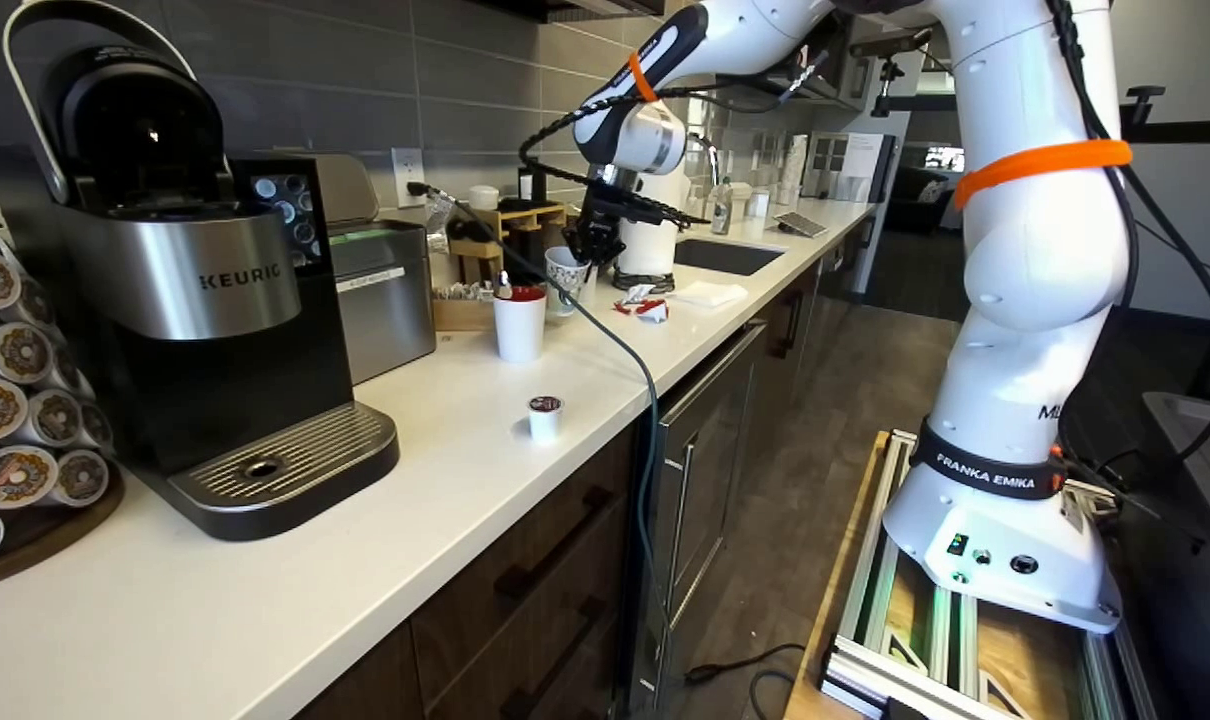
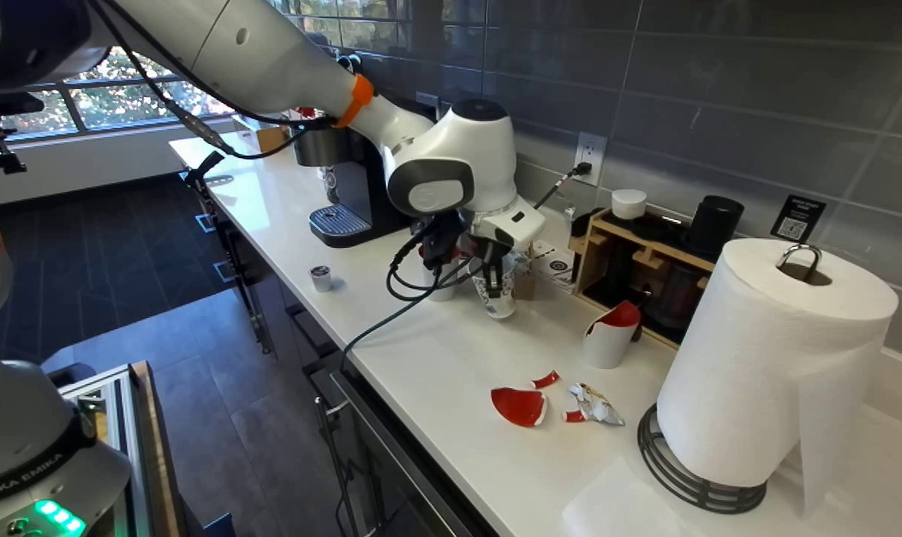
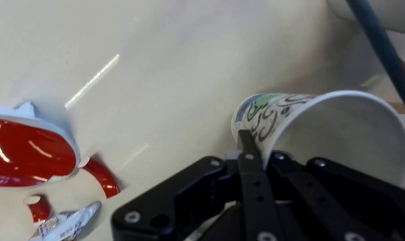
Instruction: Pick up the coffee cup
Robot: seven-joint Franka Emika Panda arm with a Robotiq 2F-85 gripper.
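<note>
The tool (image 3: 261, 152) is pinching the near wall of the coffee cup (image 3: 333, 134) at the rim, one finger (image 3: 251, 174) over the printed outer face and its counterpart within the mouth. The coffee cup is white inside, with brown scrollwork and blue and green patches outside. Whether its base touches the white desk (image 2: 436, 358) cannot be determined.

Just beside it, in an exterior view, a white cup (image 1: 520, 330) with a red interior stands upright. On the opposite side of the coffee cup lie a large red fragment (image 3: 31, 154), a curved red strip (image 3: 102, 177), a small red piece (image 3: 38, 207) and a crumpled wrapper (image 3: 68, 224); the last two appear to touch. Near them a torn cup (image 2: 604, 347), red within, stands close to a wooden organiser (image 2: 648, 259).

Further out, a paper towel roll (image 2: 779, 365) stands upright on a black wire stand (image 2: 712, 496). Beyond the white cup, a coffee pod (image 1: 544, 422) sits upright near the desk's front edge. A Keurig coffee maker (image 1: 205, 270), handle raised, stands well apart from the tool. A teal cable (image 3: 378, 40) crosses the upper right of the wrist view.
</note>
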